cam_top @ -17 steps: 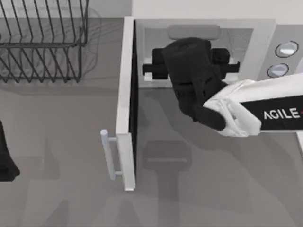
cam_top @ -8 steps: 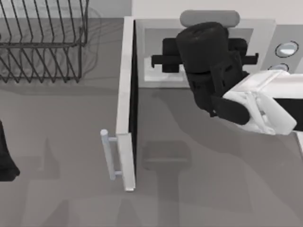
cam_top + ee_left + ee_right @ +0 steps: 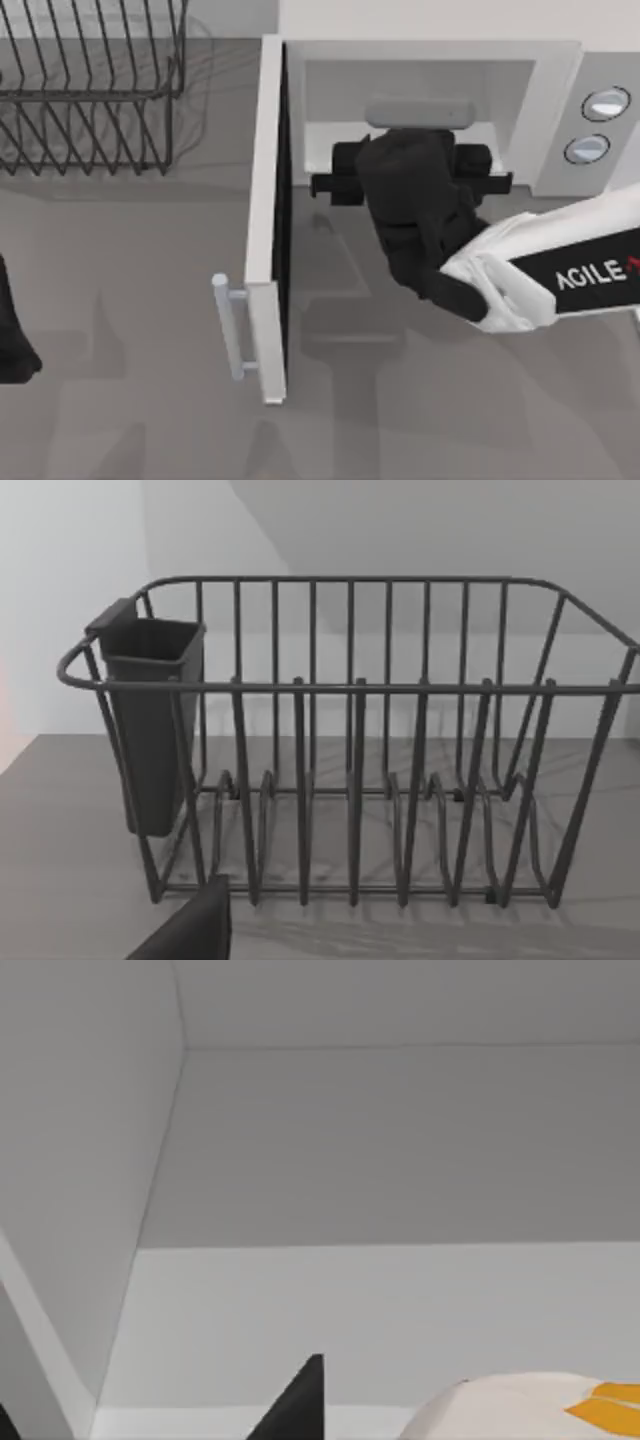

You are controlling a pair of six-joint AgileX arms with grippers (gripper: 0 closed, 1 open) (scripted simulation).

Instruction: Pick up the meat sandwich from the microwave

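The microwave (image 3: 556, 70) stands at the back right with its door (image 3: 267, 200) swung open toward the front. My right gripper (image 3: 412, 170) reaches into its opening from the right. In the right wrist view, the meat sandwich (image 3: 510, 1410) shows as a white rounded lump with an orange band, low on the pale microwave floor (image 3: 400, 1310). A black tip of that gripper stands just beside it, with a small gap between them. My left gripper (image 3: 10, 335) is parked at the table's left edge.
A black wire dish rack (image 3: 90, 90) with a dark cutlery cup (image 3: 150, 720) stands at the back left. The door's white bar handle (image 3: 232, 330) sticks out to the left. Two round knobs (image 3: 596, 125) sit on the microwave's right panel.
My right arm swung toward the back and right half a second ago. It has since come back to the microwave's opening, near where it was a second ago. The left arm has not moved.
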